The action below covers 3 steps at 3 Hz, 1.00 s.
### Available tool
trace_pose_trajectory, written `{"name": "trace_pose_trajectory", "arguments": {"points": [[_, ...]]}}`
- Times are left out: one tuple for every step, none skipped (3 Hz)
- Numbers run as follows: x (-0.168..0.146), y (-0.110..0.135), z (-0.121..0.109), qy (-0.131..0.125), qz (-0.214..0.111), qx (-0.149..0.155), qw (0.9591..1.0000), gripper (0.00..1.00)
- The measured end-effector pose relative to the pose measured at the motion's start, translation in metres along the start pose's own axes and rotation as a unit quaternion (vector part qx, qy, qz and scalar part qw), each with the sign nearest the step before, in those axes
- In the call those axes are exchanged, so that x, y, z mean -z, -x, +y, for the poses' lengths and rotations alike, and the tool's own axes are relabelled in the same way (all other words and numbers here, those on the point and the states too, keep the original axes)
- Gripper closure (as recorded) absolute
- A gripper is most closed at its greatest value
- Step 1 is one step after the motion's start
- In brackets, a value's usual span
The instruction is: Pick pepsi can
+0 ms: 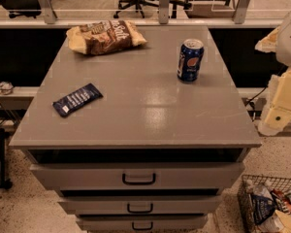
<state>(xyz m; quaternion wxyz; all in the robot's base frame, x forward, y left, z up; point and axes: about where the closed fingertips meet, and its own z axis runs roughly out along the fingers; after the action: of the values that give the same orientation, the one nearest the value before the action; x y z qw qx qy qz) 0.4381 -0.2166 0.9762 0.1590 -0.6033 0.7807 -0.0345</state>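
Observation:
The pepsi can [190,59] stands upright on the grey cabinet top [140,106], toward the back right. It is dark blue with a silver top and a round red-white-blue logo. My gripper [279,111] is at the right edge of the view, beyond the cabinet's right side and higher than the can. It is well apart from the can and holds nothing that I can see.
A brown chip bag [105,36] lies at the back left. A flat dark-blue snack wrapper [77,99] lies near the left edge. Drawers [138,177] face the front. A wire basket of snacks [271,205] sits on the floor at the right. Railing posts stand behind.

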Motion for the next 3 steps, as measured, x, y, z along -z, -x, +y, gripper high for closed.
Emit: {"name": "trace_pose_trajectory", "arguments": {"points": [[0.0,0.0,0.0,0.0,0.0,0.0,1.0,0.0],[-0.008,-0.01,-0.015,-0.015,-0.027,-0.019,0.9993,0.0],[-0.034,-0.02,-0.048,-0.042,-0.071,-0.047,0.9955,0.0]]}}
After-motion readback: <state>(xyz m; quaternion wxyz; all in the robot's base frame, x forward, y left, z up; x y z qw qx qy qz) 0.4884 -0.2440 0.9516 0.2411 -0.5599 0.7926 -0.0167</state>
